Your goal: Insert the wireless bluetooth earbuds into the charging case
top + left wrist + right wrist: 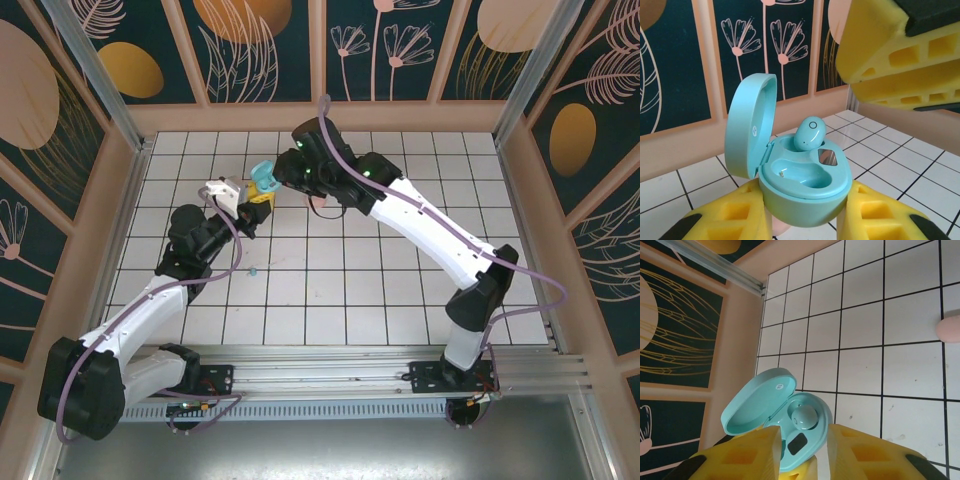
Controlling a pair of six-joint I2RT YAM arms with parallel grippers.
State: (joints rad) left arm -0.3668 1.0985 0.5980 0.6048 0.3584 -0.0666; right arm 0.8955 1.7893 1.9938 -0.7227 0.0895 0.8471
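open tiles run from mid-tabletop (pixel 400 290) to the walls (pixel 108 235). the left gripper (pixel 805 220) jaws clamp the open teal charging case (pixel 805 187), a seated earbud (pixel 809 134) inside. the right gripper (pixel 804 440) jaws hang above, slightly parted, empty. a loose earbud (pixel 251 270) lies on the tiles. the lid (pixel 747 125) mark is unreadable.

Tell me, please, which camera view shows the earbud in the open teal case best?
The left wrist view: the earbud sits large and unobstructed in the teal case. The right wrist view shows it smaller, from above. In the top external view it is too small to tell.
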